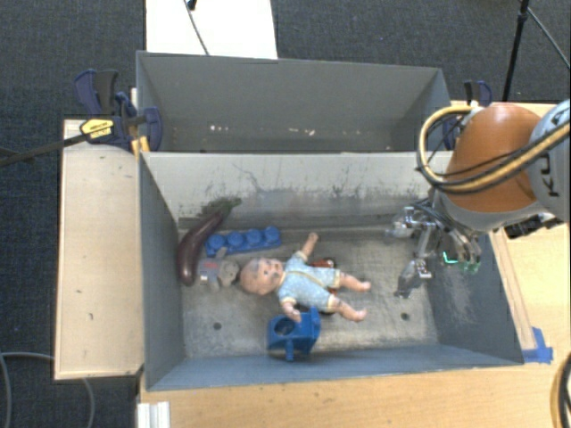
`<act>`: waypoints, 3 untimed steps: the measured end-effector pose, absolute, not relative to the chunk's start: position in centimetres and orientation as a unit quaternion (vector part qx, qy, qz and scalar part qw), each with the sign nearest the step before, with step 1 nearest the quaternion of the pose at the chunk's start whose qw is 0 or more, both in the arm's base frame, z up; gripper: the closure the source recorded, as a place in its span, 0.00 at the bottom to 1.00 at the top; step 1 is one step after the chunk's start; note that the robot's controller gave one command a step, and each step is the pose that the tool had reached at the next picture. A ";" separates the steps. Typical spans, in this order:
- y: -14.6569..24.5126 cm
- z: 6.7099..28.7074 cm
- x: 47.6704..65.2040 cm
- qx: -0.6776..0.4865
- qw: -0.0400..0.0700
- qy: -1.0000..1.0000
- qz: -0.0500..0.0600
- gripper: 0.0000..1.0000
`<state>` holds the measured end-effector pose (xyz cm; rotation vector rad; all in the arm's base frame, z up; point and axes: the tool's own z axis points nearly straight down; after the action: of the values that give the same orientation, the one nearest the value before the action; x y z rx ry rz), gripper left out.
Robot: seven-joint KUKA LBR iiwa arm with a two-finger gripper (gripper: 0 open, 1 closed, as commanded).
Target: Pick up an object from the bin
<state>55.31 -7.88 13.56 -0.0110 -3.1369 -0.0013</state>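
My gripper (pixel 409 285) hangs over the right part of the bin floor, its fingertips low near the floor with nothing between them. To its left lies a baby doll (pixel 299 281) in light blue clothes, head to the left, feet toward the gripper. A small gap separates the doll's foot from the fingertips. A blue plastic cup-like piece (pixel 293 334) rests just in front of the doll.
At the back left, a dark purple eggplant (pixel 198 239) leans on the bin's left wall, beside a blue block with round studs (pixel 244 239). A small grey piece (pixel 210 274) lies by the doll's head. Bare floor surrounds the gripper.
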 end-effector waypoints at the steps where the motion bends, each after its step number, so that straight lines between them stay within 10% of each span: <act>1: -7.9 14.0 55.5 -0.003 -0.002 -1.000 0.000 0.00; 2: -1.7 7.3 55.8 0.085 0.000 -0.996 0.000 1.00; 3: -1.7 7.3 55.8 0.086 0.000 -0.996 0.000 1.00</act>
<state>55.79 -1.69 7.27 0.2692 -3.1307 -0.0008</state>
